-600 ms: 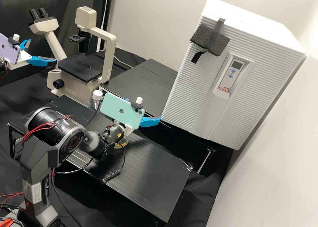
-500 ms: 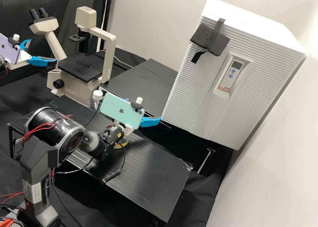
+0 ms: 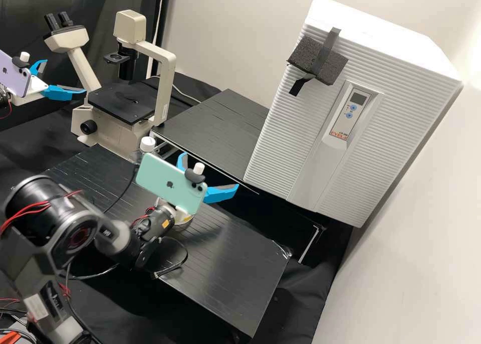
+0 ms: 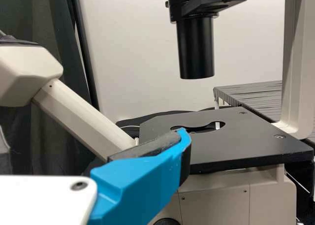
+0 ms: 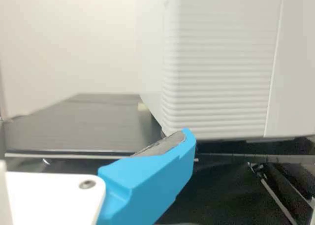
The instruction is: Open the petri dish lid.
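On the table [image 3: 235,264], the dish [image 3: 186,220] is being partly covered from sight by the right arm [image 3: 156,222]; how its lid is being seated cannot be told. The right hand [image 3: 210,170] is being held open and empty, its fingers spread apart, facing the white cabinet [image 3: 285,143]. The left hand [image 3: 65,76] is also being kept open and empty, facing the microscope [image 3: 163,88].

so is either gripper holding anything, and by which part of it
Nothing is held: the left gripper and the right gripper both have their jaws apart, with nothing between them.
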